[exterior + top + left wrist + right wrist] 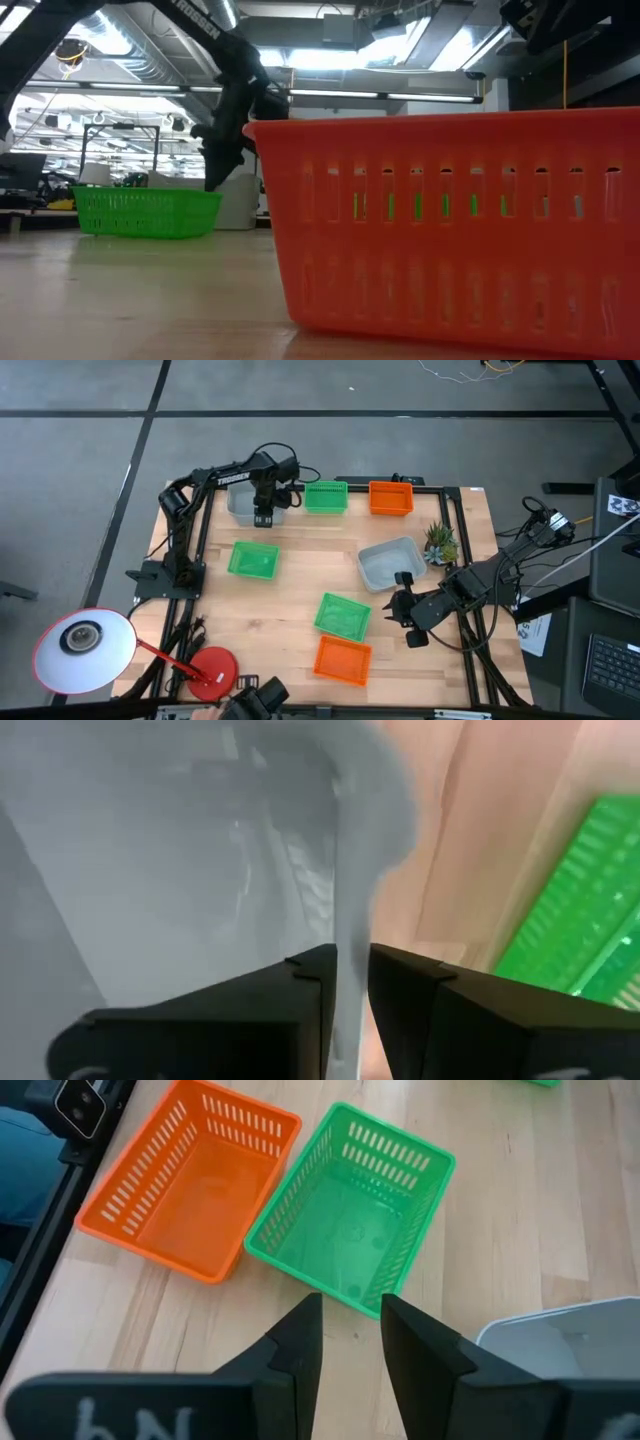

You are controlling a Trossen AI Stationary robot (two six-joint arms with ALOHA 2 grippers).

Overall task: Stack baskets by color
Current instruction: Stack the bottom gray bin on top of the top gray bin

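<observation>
Baskets looked light, stiff and slippery, best pinched by a thin wall. Left gripper (345, 990) clamped the far-left light grey plastic basket's (240, 505) wall; right gripper (350, 1330) hovered open near the green perforated plastic basket (350, 1205).

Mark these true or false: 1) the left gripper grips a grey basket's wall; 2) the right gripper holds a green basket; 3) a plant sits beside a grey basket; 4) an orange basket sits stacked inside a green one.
1) True: the left gripper pinches the wall of the grey basket.
2) False: the right gripper is open and empty, above the green basket.
3) True: the potted plant stands beside the other grey basket.
4) False: the orange basket lies beside the green one.
</observation>
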